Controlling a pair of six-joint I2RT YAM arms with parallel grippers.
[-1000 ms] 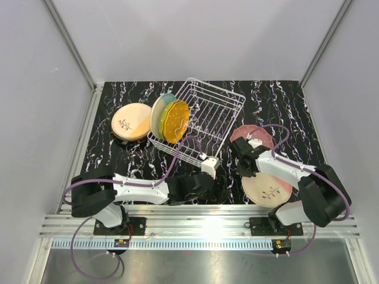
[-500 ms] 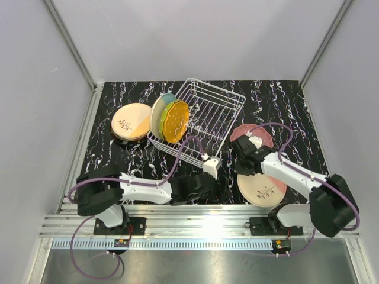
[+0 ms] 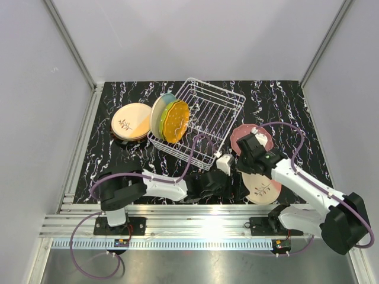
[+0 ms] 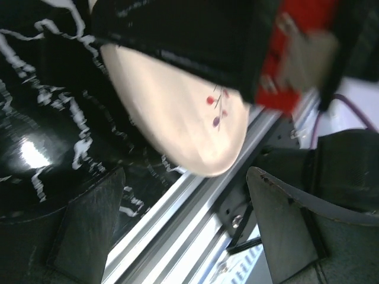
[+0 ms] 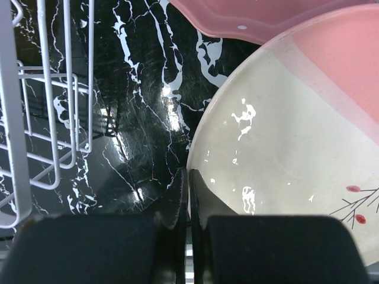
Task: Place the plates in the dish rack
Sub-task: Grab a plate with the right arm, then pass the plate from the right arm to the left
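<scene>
Cream-and-pink sprig plate [image 5: 284, 177] is held tilted over the black marbled table [image 5: 142, 118], right gripper [image 5: 185, 177] pressed together at its rim, left gripper [image 4: 186, 174] spread wide beside it.

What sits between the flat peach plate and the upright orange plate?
Two more stand there in the dish rack: a cream-blue plate, then a yellow-green plate, visible in the top view.

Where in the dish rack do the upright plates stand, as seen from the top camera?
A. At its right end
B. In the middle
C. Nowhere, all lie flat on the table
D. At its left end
D: the upright plates lean together at the left end of the dish rack, and the rest of it holds none.
</scene>
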